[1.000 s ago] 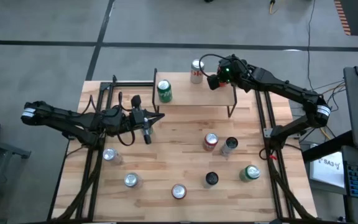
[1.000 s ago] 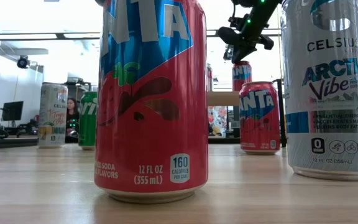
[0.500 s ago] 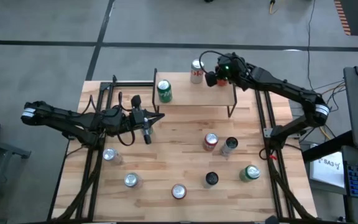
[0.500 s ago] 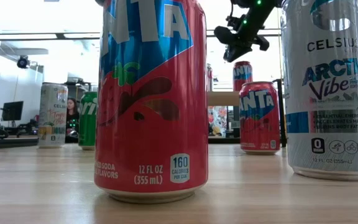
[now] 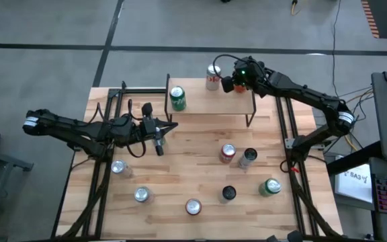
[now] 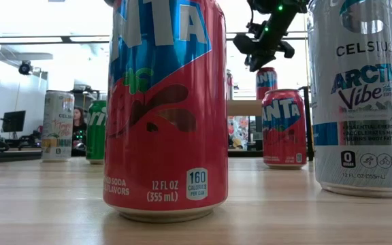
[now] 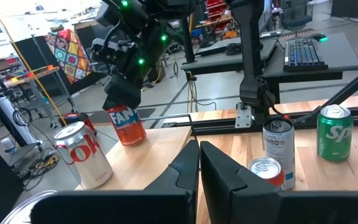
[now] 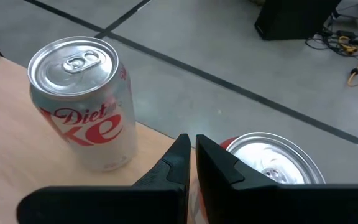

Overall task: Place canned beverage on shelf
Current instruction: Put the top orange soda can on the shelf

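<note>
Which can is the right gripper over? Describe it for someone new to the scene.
On the shelf at the table's far edge, the right gripper hangs shut over an orange Fanta can. Its only close neighbour is the silver Diet Coke can; the green Sprite can stands farther along.

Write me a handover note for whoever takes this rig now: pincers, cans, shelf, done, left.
Right pincer: shut, empty, hovering just above the orange Fanta can at the shelf's far end.
Left pincer: shut, empty, waiting over the table's left side.
Shelf: three cans upright on it: the Sprite can, the Diet Coke can, and the Fanta can beside the Diet Coke.
Done: the Fanta looks placed and released.
Left: lift the right arm clear; eight cans stand on the table in front if more are to be shelved.
</note>
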Tool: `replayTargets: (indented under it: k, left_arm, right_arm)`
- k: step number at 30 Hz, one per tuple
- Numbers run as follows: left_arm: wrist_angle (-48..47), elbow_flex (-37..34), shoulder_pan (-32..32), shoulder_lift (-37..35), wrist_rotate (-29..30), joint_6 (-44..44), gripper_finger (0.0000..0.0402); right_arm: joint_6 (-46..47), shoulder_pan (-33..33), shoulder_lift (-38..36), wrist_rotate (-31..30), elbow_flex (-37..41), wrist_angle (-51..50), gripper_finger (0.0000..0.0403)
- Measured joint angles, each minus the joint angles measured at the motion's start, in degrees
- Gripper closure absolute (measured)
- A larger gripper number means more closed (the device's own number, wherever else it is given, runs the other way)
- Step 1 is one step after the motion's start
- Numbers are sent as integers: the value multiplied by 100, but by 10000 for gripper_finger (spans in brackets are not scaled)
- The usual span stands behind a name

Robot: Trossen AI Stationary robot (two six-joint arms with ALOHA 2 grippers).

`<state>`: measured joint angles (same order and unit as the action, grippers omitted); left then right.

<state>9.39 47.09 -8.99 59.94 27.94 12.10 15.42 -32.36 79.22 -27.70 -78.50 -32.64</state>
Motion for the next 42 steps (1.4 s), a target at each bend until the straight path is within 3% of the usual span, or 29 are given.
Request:
replayTargets:
  k: [14,20,23,29,33,42]
  left_arm:
    - [-7,0,0,0,0,0,402]
    - [-7,0,0,0,0,2,402]
    - [-7,0,0,0,0,4,402]
    - [3,0,0,0,0,69,402]
    - [7,0,2,0,0,90,402]
    - [4,0,4,0,0,90,402]
  right_arm:
    - [-111,85,-239,-33,0,32,385]
    - [-111,201,-624,968,0,-250,385]
    - [-1,192,-772,1353,-8,-930,385]
    - [363,26,-780,1062,0,-2237,385]
    - [371,6,-698,686,2,-2159,385]
    - [306,-141,-584,660,2,-1642,385]
